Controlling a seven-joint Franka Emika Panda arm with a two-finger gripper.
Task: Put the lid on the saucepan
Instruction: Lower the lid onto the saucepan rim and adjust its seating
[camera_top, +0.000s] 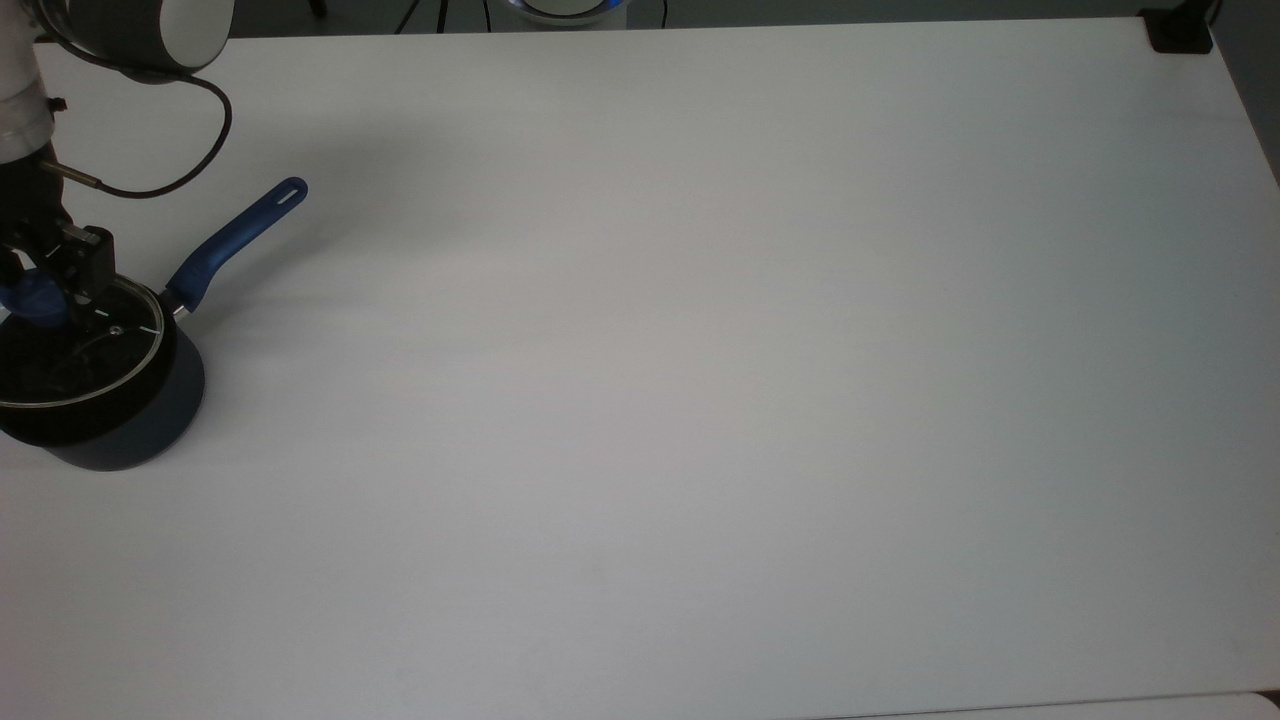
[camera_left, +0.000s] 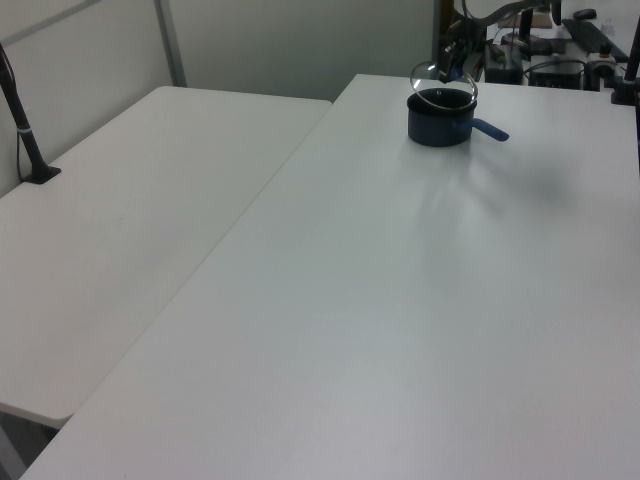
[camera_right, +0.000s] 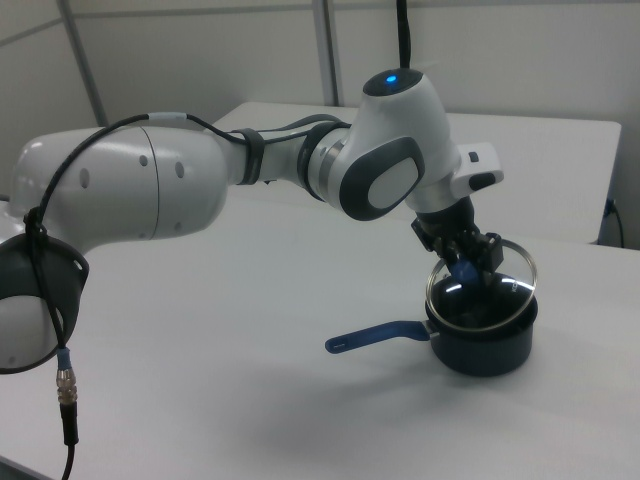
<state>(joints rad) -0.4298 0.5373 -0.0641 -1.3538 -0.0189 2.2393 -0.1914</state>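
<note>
At about nine o'clock on the white table (camera_top: 700, 400) in the top view, the saucepan (camera_top: 130, 420) is seen, handle at one o'clock. The lid (camera_top: 90, 350) is held tilted over its mouth, not seated. The gripper (camera_right: 468, 258) is closed on the lid's blue knob (camera_top: 30, 300).

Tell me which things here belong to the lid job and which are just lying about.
Part of the job:
- lid, tilted over the pan, held at its blue knob
- saucepan
- pincer, shut on the knob

Just lying about:
- white table
- second table
- black cable on the arm
</note>
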